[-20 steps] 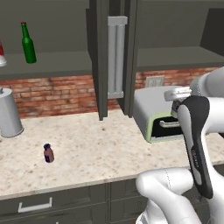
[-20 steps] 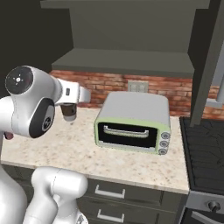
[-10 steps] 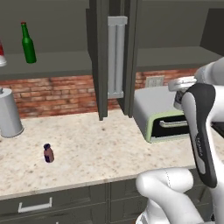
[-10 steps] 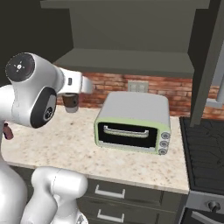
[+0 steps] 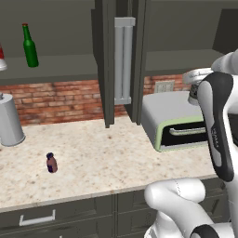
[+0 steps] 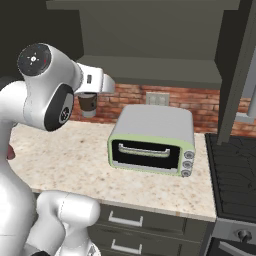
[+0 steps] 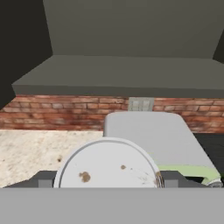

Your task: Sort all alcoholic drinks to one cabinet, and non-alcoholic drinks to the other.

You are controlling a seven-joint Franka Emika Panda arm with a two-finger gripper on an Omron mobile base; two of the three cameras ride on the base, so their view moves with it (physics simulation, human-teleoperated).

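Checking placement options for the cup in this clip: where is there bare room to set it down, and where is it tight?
The coffee cup sits in the gripper. The shelf above the toaster oven looks bare. So does the counter between the purple bottle and the oven. It is tighter on the left shelf beside the green bottle.

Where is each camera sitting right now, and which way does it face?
Left base view: behind the arm's left, facing the counter, purple bottle, green bottle; arm at lower right.
Right base view: behind the arm's right, facing the toaster oven; arm at left, coffee cup raised in the tool.
Hand view: on the hand, looking over the cup lid toward the open cabinet shelf.
All share the toaster oven and brick wall.
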